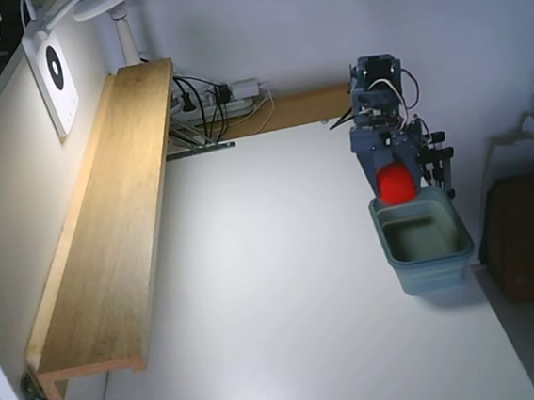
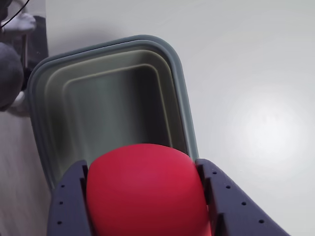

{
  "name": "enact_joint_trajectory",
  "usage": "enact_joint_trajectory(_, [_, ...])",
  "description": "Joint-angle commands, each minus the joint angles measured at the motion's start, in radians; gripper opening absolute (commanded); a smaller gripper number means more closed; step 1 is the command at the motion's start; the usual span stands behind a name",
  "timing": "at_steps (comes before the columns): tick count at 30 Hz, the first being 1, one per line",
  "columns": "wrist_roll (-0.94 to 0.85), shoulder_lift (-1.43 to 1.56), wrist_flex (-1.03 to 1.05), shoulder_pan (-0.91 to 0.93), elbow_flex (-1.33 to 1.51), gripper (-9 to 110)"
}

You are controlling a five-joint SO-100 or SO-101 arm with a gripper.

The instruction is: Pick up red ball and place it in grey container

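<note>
The red ball (image 1: pixel 396 185) is held between my gripper's (image 1: pixel 398 187) two dark fingers, just above the back rim of the grey container (image 1: pixel 423 243). In the wrist view the ball (image 2: pixel 147 189) fills the gap between the dark fingers (image 2: pixel 69 206), and my gripper (image 2: pixel 145 196) is shut on it. The grey container (image 2: pixel 110 93) lies right below and ahead of the ball, and its inside is empty. The container stands on the white table near the table's right edge in the fixed view.
A long wooden shelf (image 1: pixel 109 225) runs along the left wall in the fixed view. Cables and a power strip (image 1: pixel 215 101) lie at the back. A dark brown box (image 1: pixel 530 231) sits on the floor past the table's right edge.
</note>
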Motion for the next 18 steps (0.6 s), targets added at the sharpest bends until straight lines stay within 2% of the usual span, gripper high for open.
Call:
enact_joint_trajectory(1, [0.002, 0.026, 0.010, -0.017, -0.037, 23])
enact_joint_trajectory(8, [0.002, 0.026, 0.010, -0.017, -0.037, 23])
enact_joint_trajectory(9, [0.002, 0.026, 0.010, -0.017, -0.037, 38])
enact_joint_trajectory(18, [0.002, 0.026, 0.010, -0.017, -0.037, 38])
